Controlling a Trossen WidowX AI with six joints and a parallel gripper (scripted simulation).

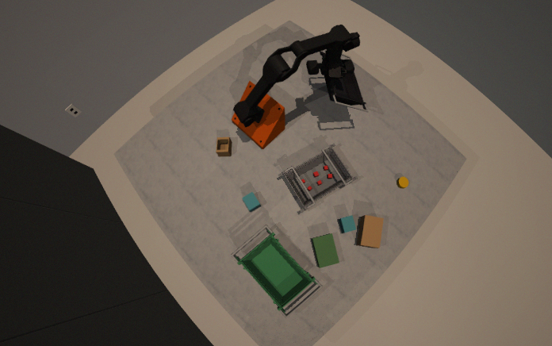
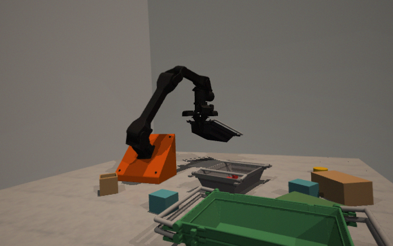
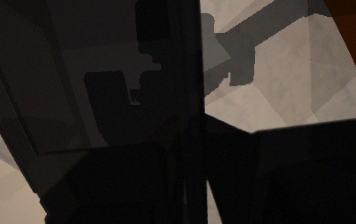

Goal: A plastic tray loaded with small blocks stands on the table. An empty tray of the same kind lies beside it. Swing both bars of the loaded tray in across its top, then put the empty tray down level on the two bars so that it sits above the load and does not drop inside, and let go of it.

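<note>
The loaded grey tray [image 1: 291, 188] [image 2: 220, 185] stands on the table with several red blocks [image 1: 316, 174] inside. One wire bar [image 1: 335, 167] and the other wire bar [image 1: 307, 193] both lie across its top. The empty black tray [image 1: 346, 90] [image 2: 215, 132] hangs in the air beyond the loaded tray. My gripper [image 1: 333, 77] [image 2: 200, 123] [image 3: 186, 118] is shut on one side wall of the black tray. That tray is tilted, its far side lower. A wire bar [image 2: 227, 126] shows at its end. The fingertips are dark and partly hidden.
The orange arm base [image 1: 260, 126] is left of the grey tray. A green tray [image 1: 241, 263], a green block [image 1: 324, 250], two teal blocks [image 1: 251, 201] [image 1: 347, 224] and an orange-brown block [image 1: 371, 231] stand in front. A small open box [image 1: 223, 152] is left, a yellow disc [image 1: 403, 182] right.
</note>
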